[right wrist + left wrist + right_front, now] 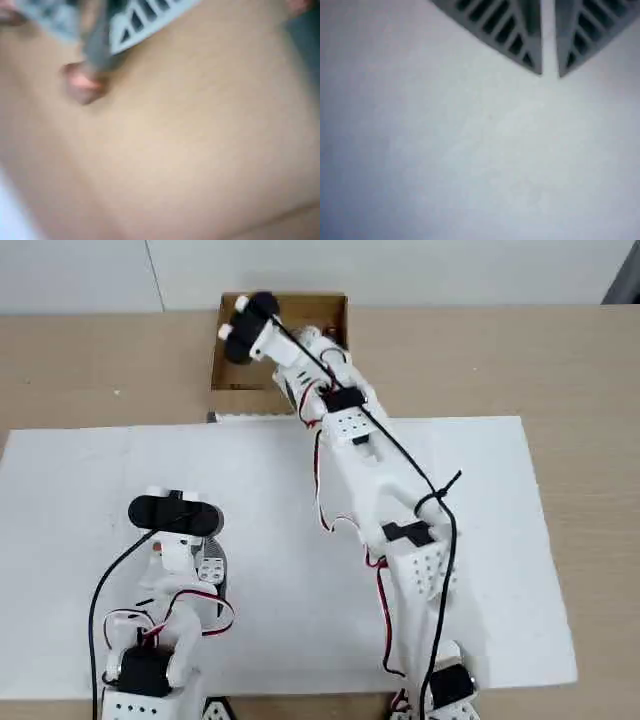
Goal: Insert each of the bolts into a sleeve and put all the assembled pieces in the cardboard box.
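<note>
Most of the cardboard box at the far edge of the table is covered by the right arm, which stretches across the white sheet and ends over the box, hiding what lies inside. From the right wrist the box floor is a tan blur. Close to the right gripper there is a dark shape with a pinkish end. It is too smeared to tell whether this is a bolt, a sleeve or both together, or whether the gripper grips it; I cannot tell if that gripper is spread or clamped. The left gripper hangs over bare white sheet near the table's front, its jaws drawn almost together with only a thin slit between the tips and nothing held.
</note>
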Controlling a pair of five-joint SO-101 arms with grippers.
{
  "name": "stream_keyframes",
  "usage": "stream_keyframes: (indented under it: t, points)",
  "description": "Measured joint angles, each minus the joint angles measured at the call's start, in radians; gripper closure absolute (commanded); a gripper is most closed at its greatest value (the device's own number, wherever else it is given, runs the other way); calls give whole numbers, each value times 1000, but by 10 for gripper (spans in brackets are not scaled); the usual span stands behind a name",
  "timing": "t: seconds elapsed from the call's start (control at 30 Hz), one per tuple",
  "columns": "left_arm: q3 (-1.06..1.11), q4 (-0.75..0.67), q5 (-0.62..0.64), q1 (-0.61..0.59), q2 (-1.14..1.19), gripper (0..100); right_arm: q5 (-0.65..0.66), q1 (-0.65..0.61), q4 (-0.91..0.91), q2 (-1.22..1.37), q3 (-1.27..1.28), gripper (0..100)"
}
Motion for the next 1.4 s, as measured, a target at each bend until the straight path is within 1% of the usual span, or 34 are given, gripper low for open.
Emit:
stream_keyframes:
  t: [0.33,0.67,0.93,1.23,1.4]
  points:
    - [0,0,0,0,0,994,-2,0,186,-157,0,996]
    - [0,0,0,0,0,994,-9,0,451,-338,0,996]
    - [0,0,0,0,0,994,-160,0,726,-508,0,996]
    - [0,0,0,0,0,994,-381,21,1019,-632,-2,996]
    - [0,0,0,0,0,994,-482,18,1180,-704,-2,996]
